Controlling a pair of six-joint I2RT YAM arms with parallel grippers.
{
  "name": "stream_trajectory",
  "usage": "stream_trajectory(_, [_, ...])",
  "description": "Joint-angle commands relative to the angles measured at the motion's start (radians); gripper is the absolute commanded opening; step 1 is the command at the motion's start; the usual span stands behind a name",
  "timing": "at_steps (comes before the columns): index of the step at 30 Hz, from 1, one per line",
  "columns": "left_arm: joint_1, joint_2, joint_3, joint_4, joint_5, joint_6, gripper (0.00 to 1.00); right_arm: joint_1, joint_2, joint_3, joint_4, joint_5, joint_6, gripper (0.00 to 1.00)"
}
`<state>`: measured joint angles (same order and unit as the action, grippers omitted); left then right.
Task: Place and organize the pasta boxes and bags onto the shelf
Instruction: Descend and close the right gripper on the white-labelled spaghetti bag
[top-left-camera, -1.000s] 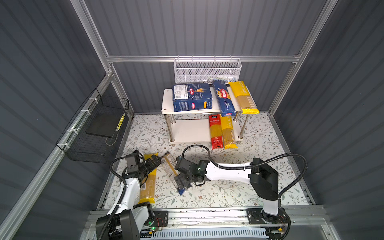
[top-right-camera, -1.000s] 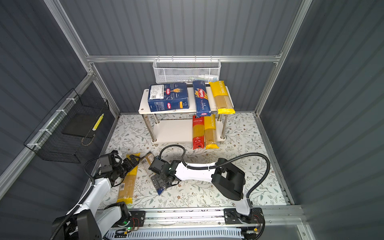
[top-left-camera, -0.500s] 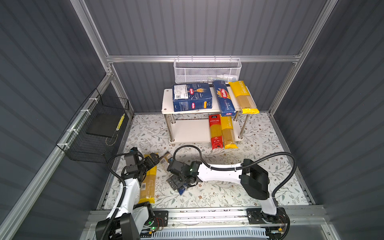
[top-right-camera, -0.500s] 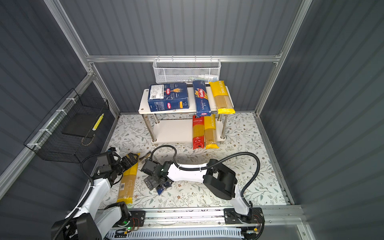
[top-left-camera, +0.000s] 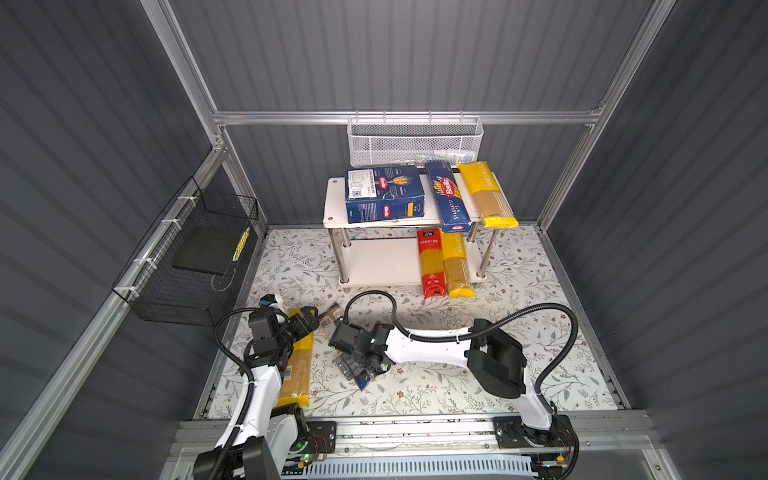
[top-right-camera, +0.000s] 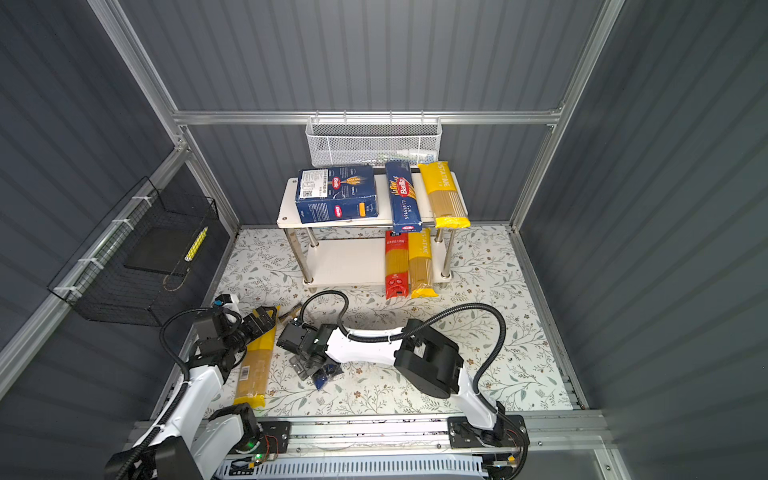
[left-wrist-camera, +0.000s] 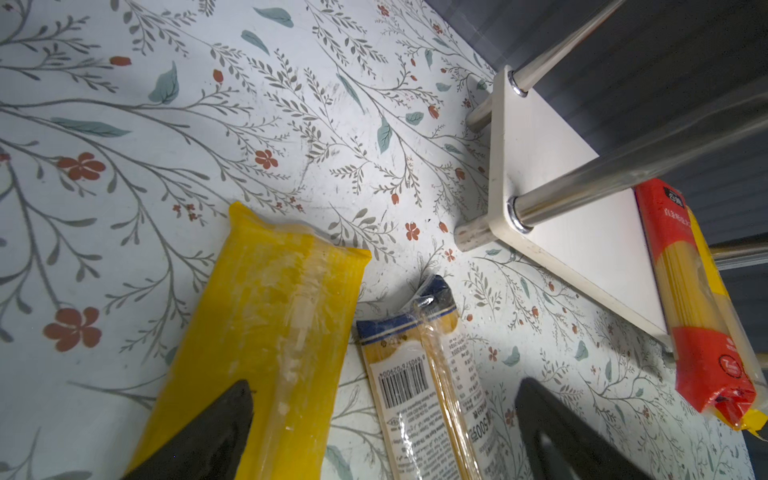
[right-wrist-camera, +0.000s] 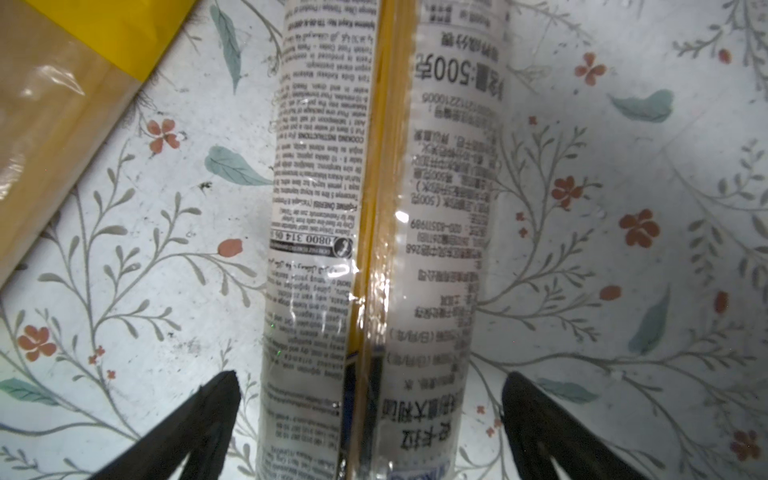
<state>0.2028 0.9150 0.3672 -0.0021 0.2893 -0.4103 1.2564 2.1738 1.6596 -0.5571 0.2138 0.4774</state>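
Directly below, the blue-labelled clear bag (right-wrist-camera: 374, 187) lies lengthwise between my right claw's (right-wrist-camera: 370, 376) wide-spread jaws, its long axis crossing their closing line squarely.

A clear spaghetti bag (right-wrist-camera: 370, 208) with a dark blue and white label lies flat, running lengthwise between the spread fingers (right-wrist-camera: 195, 428) of the right gripper (right-wrist-camera: 372, 374) and touching neither. Its blue end points out ahead of the parted fingers (left-wrist-camera: 208, 432) of the left gripper (left-wrist-camera: 385, 381), one of which overlaps the loose yellow-ended bag (left-wrist-camera: 270, 324) just beside it. Well beyond both, the white two-tier shelf (top-left-camera: 376, 262) holds the wide Barilla box (top-left-camera: 384, 193), narrow SPAGHETTI box (top-left-camera: 448, 197) and upper yellow-ended bag (top-left-camera: 488, 195) on top, with the red bag (top-left-camera: 430, 264) and lower yellow-ended bag (top-left-camera: 455, 266) below.
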Motion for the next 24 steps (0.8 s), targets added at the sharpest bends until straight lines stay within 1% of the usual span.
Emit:
stream_trajectory(1, [-0.001, -0.015, -0.023, 0.034, 0.014, 0.020, 1.00, 0.000, 0.033, 0.027, -0.016, -0.028, -0.011, 0.99])
stream_trajectory(4, [0.000, -0.020, -0.033, 0.045, 0.019, 0.018, 1.00, -0.001, 0.045, 0.041, -0.020, -0.014, -0.013, 0.99])
stream_trajectory(10, [0.000, -0.046, -0.046, 0.054, 0.025, 0.017, 1.00, -0.005, 0.085, 0.104, -0.118, 0.056, -0.014, 0.99])
stream_trajectory(14, [0.000, -0.058, -0.041, 0.024, 0.011, 0.016, 1.00, -0.007, 0.091, 0.105, -0.148, 0.081, -0.024, 0.99])
stream_trajectory(24, [0.000, -0.072, -0.045, 0.024, 0.010, 0.016, 1.00, -0.024, 0.137, 0.128, -0.153, 0.011, -0.066, 0.99])
